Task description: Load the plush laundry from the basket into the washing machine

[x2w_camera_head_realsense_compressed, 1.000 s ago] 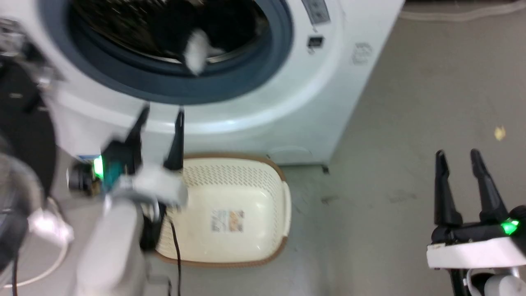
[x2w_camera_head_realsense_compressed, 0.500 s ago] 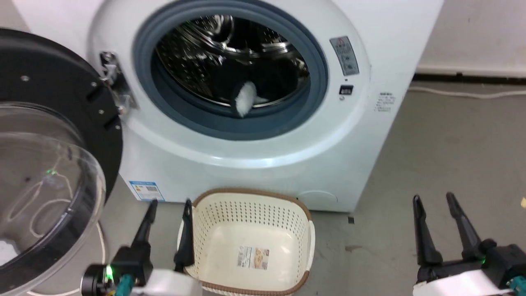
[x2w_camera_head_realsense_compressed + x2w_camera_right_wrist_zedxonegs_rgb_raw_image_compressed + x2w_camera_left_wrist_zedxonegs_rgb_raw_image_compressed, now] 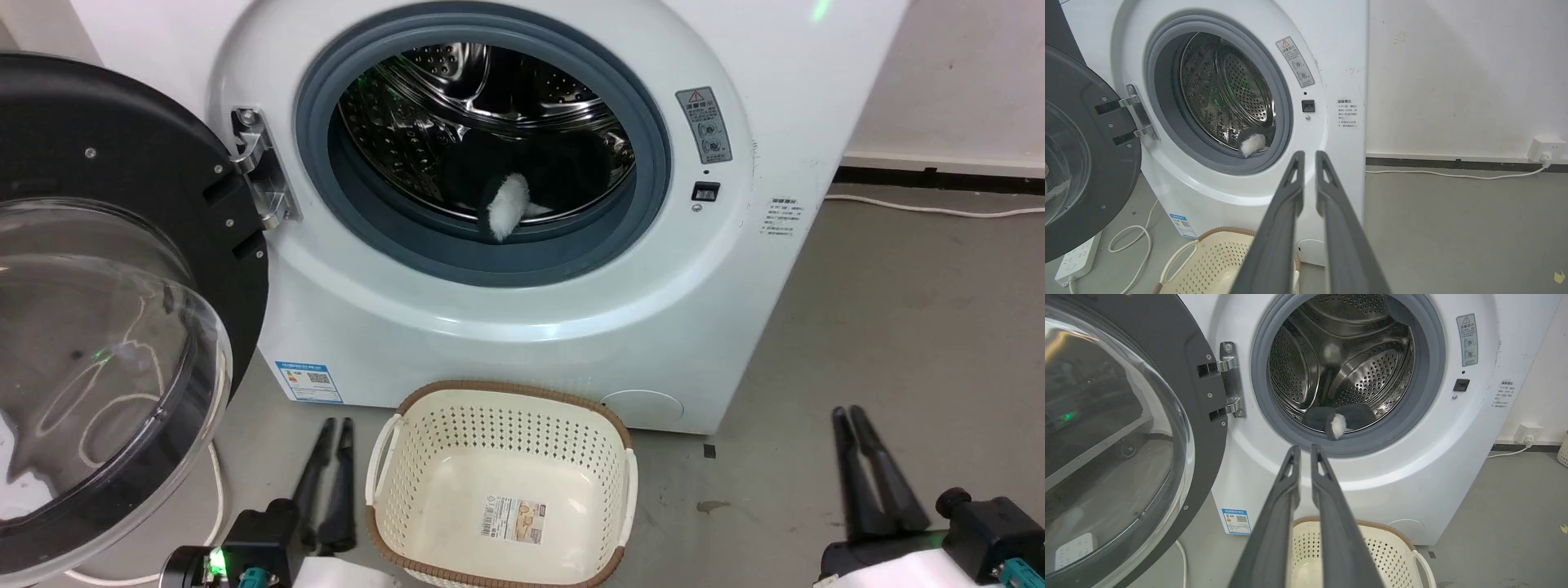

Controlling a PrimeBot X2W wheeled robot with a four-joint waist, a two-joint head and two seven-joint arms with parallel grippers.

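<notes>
The plush laundry (image 3: pixel 522 175) lies inside the drum of the washing machine (image 3: pixel 531 327), a white patch (image 3: pixel 1338 424) at the grey door seal. The machine's domed door (image 3: pixel 98 327) hangs wide open on the left. In front of the machine, on the floor, stands the basket (image 3: pixel 506 425) holding nothing but its paper label. My left gripper (image 3: pixel 337 426) is shut and bare, just left of the basket. My right gripper (image 3: pixel 849 415) is shut and bare, low at the right over the floor. Both wrist views show narrow-set fingers (image 3: pixel 1294 486) (image 3: pixel 1327 192) pointing at the machine.
A white cable (image 3: pixel 931 210) runs along the wall base to a socket (image 3: pixel 1545 149) at the right. A power strip (image 3: pixel 1075 261) and looped cord lie on the floor under the open door. Grey floor spreads to the right of the machine.
Both grippers have closed from open to shut and sit lower in the head view. The head camera has risen, so more of the machine front shows. The plush stays in the drum.
</notes>
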